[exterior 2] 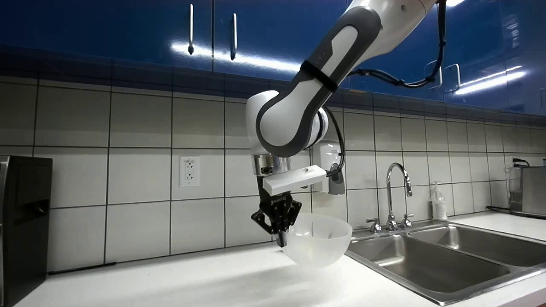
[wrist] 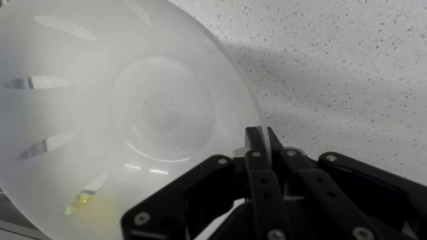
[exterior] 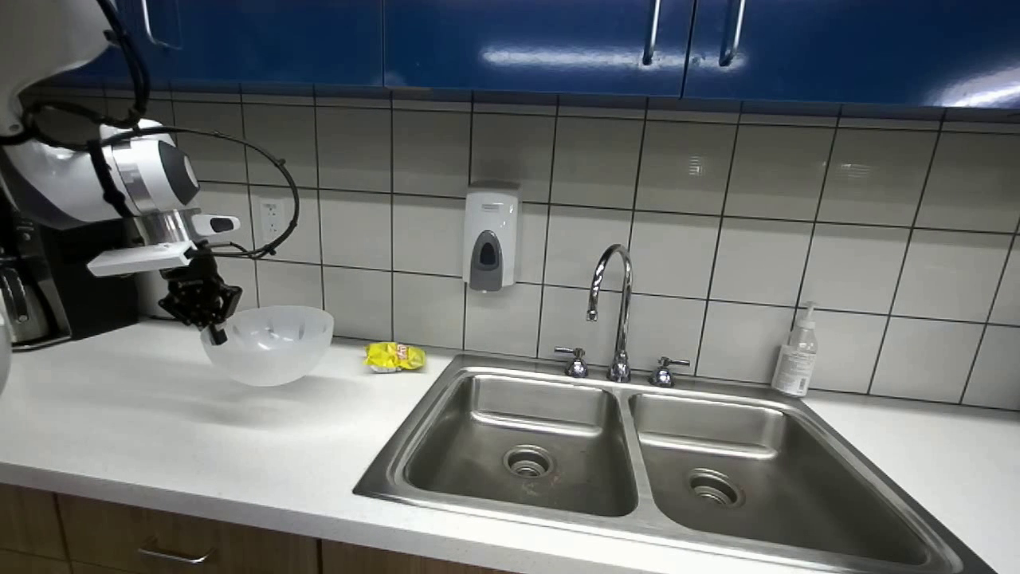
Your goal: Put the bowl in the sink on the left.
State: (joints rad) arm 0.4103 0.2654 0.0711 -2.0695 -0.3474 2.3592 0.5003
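In an exterior view, the bowl [exterior: 275, 351] is wide, round-bottomed and milky white, translucent, with slim darker streaks on its wall. It is well to the left of the sink [exterior: 526, 414], the left-hand steel basin, and appears clear of the counter [exterior: 303, 454]. Its mouth faces up, tipped so that the part toward the sink looks slightly higher. The rim is round, about as broad one way as another. The gripper [exterior: 217, 335] meets it at the end farthest from the sink. A yellow packet [exterior: 394, 356] with a little red print, unreadable, lies just left of the sink's back corner. The soap dispenser [exterior: 491, 237] above that same corner and the pump bottle [exterior: 797, 355], well to the sink's right, bear print too small to read.

In an exterior view, the bowl [exterior 2: 320, 247] is to the left of the sink [exterior 2: 431, 260], mouth upward, its rim looking nearly level. The gripper's small white lettering is too fine to read surely.

The wrist view looks down into the bowl [wrist: 163, 110]: smooth frosted wall, circular base ring, and clearer leaf-shaped patches pointing in toward the base, yellow showing through one. The gripper grasps the bowl by its rim, which is pinched between the fingers [wrist: 254, 138], one inside, one outside.
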